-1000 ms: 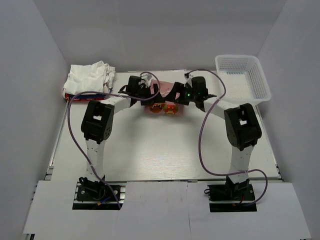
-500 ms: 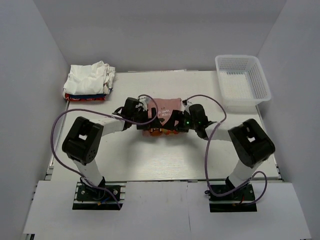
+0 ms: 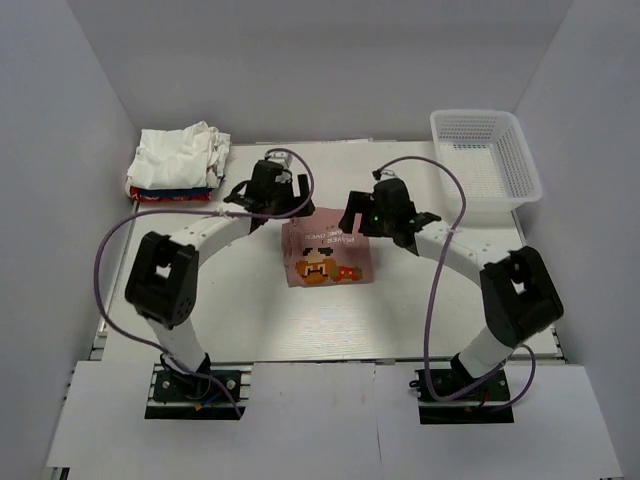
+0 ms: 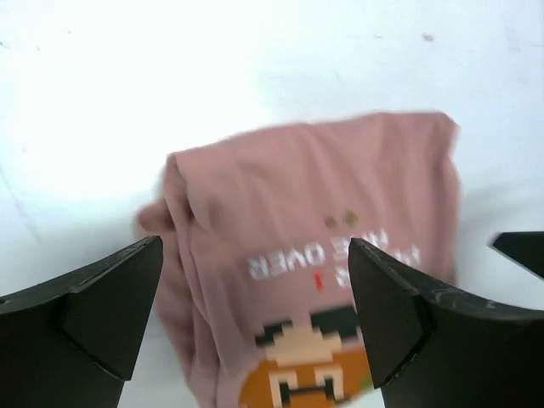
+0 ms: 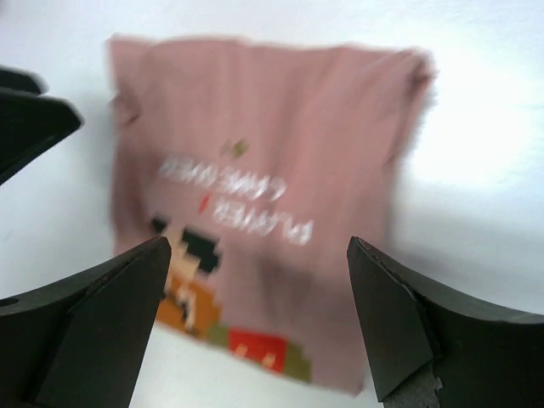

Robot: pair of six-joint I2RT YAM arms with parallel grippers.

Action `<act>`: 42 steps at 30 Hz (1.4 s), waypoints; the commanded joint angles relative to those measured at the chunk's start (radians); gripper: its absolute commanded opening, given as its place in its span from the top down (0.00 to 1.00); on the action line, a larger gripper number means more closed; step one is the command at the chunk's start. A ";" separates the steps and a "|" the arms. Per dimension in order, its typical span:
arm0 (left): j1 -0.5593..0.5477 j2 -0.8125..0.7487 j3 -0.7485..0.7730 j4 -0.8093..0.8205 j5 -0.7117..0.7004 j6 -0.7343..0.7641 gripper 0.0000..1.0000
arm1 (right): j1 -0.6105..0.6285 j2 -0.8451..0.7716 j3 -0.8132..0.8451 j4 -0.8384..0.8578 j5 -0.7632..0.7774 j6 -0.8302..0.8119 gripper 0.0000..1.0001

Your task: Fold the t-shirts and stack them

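Pink t-shirt (image 3: pixel 328 255): folded to a rough rectangle, lying flat on the table (image 3: pixel 240 320), print side up, with pixel cartoon face and white letters showing; held by nothing.
Left gripper (image 4: pixel 255 255): over the far-left corner of the pink t-shirt, fingers spread wide apart, nothing between them.
Right gripper (image 5: pixel 259 251): over the far-right corner of the pink t-shirt, fingers also spread wide, gripping nothing.
Fold edge: in the left wrist view, thicker layers of cloth along one side of the pink t-shirt.
Other t-shirts (image 3: pixel 178 160): one pile, well apart from the pink t-shirt, to its far left; crumpled white cloth on top, red and blue edges under it.
Basket (image 3: pixel 520 150): white lattice, well apart from the pink t-shirt, to its far right.
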 commanded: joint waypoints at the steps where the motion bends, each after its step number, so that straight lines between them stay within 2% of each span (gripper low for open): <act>1: -0.001 0.148 0.160 -0.099 -0.120 0.049 0.00 | -0.030 0.111 0.131 -0.154 0.207 -0.027 0.10; 4: -0.001 0.233 0.263 -0.156 -0.174 0.059 0.07 | -0.053 0.193 0.231 -0.171 0.228 -0.031 0.10; 5: -0.001 0.264 0.277 -0.168 -0.186 0.059 0.14 | -0.067 0.210 0.246 -0.171 0.227 -0.036 0.10; 8: 0.008 0.275 0.277 -0.168 -0.197 0.068 0.26 | -0.082 0.296 0.322 -0.183 0.186 -0.036 0.10; 9: 0.008 0.275 0.277 -0.168 -0.197 0.068 0.36 | -0.093 0.325 0.332 -0.182 0.157 -0.036 0.10; 11: 0.008 0.275 0.277 -0.155 -0.197 0.078 0.43 | -0.105 0.375 0.365 -0.162 0.124 -0.039 0.10; 12: 0.008 0.275 0.277 -0.141 -0.197 0.078 0.50 | -0.108 0.388 0.383 -0.146 0.106 -0.039 0.10; 15: 0.017 0.301 0.277 -0.118 -0.186 0.088 0.64 | -0.118 0.436 0.414 -0.139 0.064 -0.027 0.15; 16: 0.017 0.310 0.294 -0.118 -0.186 0.079 0.96 | -0.122 0.439 0.415 -0.131 0.052 -0.022 0.29; 17: 0.017 0.321 0.309 -0.144 -0.186 0.063 1.00 | -0.125 0.439 0.414 -0.122 0.046 -0.016 0.39; 18: 0.017 0.321 0.322 -0.161 -0.186 0.063 1.00 | -0.130 0.438 0.397 -0.104 0.026 -0.011 0.49; 19: 0.017 0.321 0.311 -0.145 -0.186 0.063 1.00 | -0.130 0.418 0.388 -0.070 0.015 -0.007 0.76; 21: 0.017 0.266 0.271 -0.103 -0.186 0.075 1.00 | -0.128 0.373 0.334 -0.016 0.015 -0.004 0.96; 22: 0.017 0.243 0.257 -0.090 -0.186 0.075 1.00 | -0.128 0.360 0.320 0.043 -0.021 -0.004 1.00; 26: 0.017 0.105 0.138 -0.030 -0.186 0.075 1.00 | -0.125 0.236 0.233 0.108 -0.069 -0.026 1.00; 32: 0.017 -0.072 -0.026 0.060 -0.186 0.054 1.00 | -0.124 0.181 0.149 0.150 -0.137 -0.019 1.00; 39: 0.036 -0.025 -0.031 0.013 -0.284 0.008 1.00 | -0.131 0.278 0.204 0.145 -0.160 -0.014 1.00; 42: 0.056 0.046 -0.031 0.013 -0.355 -0.044 1.00 | -0.136 0.379 0.268 0.111 -0.157 -0.005 1.00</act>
